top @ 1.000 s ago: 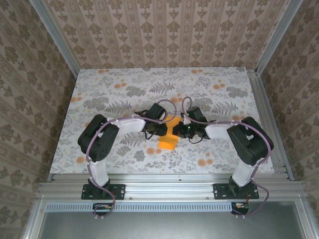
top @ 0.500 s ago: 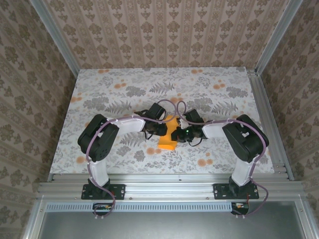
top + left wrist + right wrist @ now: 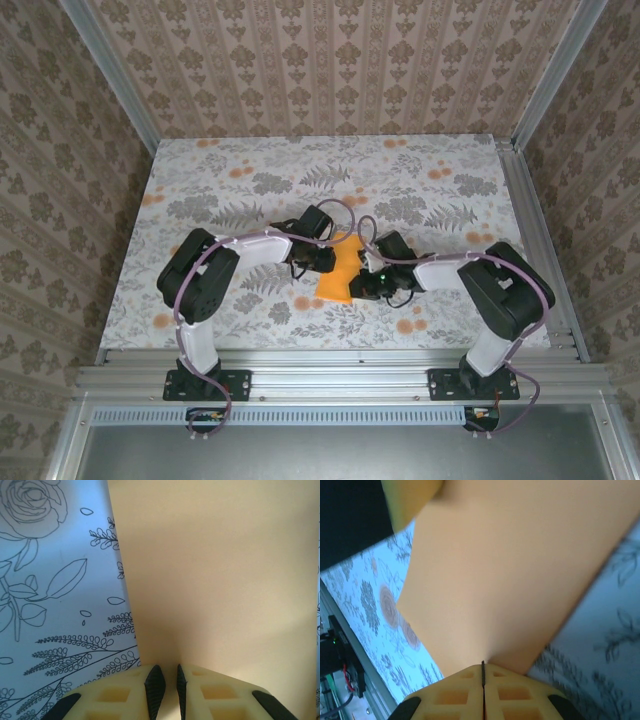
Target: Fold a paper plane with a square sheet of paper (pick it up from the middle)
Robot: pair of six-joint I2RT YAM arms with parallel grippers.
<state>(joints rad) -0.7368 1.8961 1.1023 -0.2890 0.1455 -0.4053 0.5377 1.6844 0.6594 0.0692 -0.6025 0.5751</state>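
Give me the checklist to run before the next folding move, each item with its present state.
1. Right gripper pinching the thin bright orange paper sheet: ok, jaws closed on its edge.
2. Left gripper on the sheet: ok, paper runs into its narrow gap.
3. Sheet spans between both grippers above the floral table: ok.
4. Crease straight: cannot tell.
5. Sheet clear of the table surface: cannot tell.

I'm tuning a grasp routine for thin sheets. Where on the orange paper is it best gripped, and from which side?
Pinch a side edge, coming in sideways, low over the table: the orange paper is a thin sheet, so probably only an edge can be pinched. The right tool pinches an edge that way.
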